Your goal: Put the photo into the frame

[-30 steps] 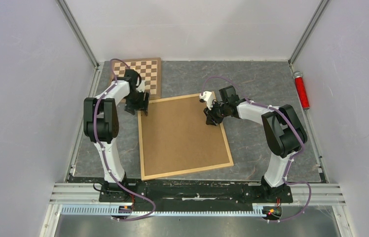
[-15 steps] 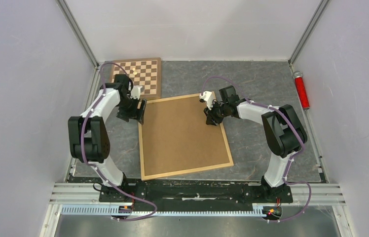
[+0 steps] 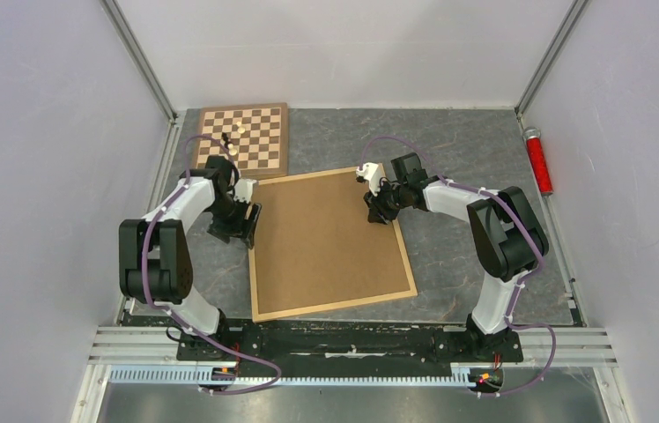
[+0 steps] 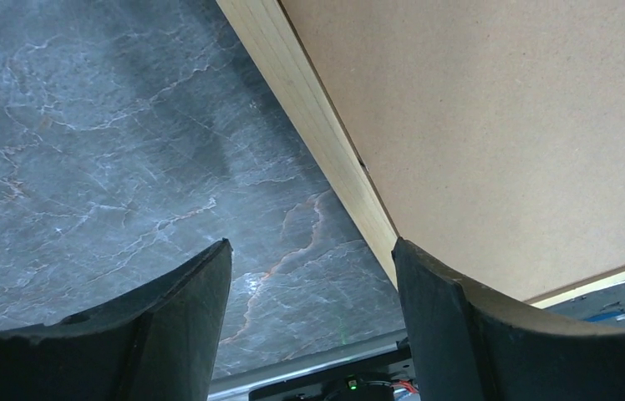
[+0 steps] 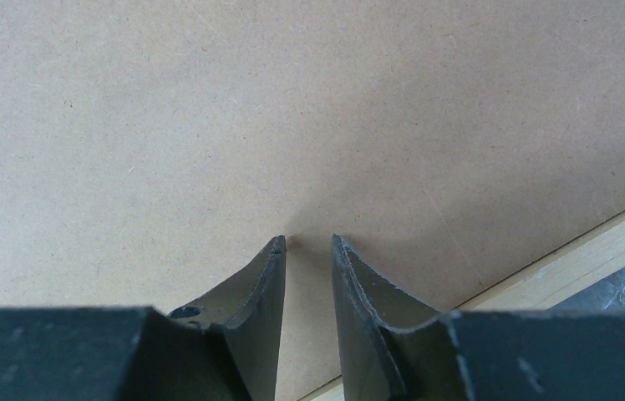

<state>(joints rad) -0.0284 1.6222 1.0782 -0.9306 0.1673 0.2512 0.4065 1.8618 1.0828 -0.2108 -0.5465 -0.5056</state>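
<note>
While lying flat at the middle of the surface [image 4: 83, 125], holds a brown backing board [image 3: 326, 238] filling the frame [image 4: 316, 138] edge to edge. Shows the left hand [image 4: 309, 251] wide, empty, over the frame's left rail. Rests the right hand [image 5: 309, 242], narrowed to an empty slit, on the board.

Beyond and right of the frame [image 3: 335, 304] we see bare tabletop [image 3: 467, 145] with room for a pincer, and only a red cylinder [image 3: 537, 161] lying well off to the right. Left of the frame the strip is narrow and is taken by the left pincer [image 4: 311, 276] with jaws apart, while the chessboard [image 3: 264, 132] with its pieces [image 3: 229, 143] blocks the far left corner. Over the frame's backing board [image 3: 326, 238], the right pincer [image 5: 307, 246] sits low near the right border.
</note>
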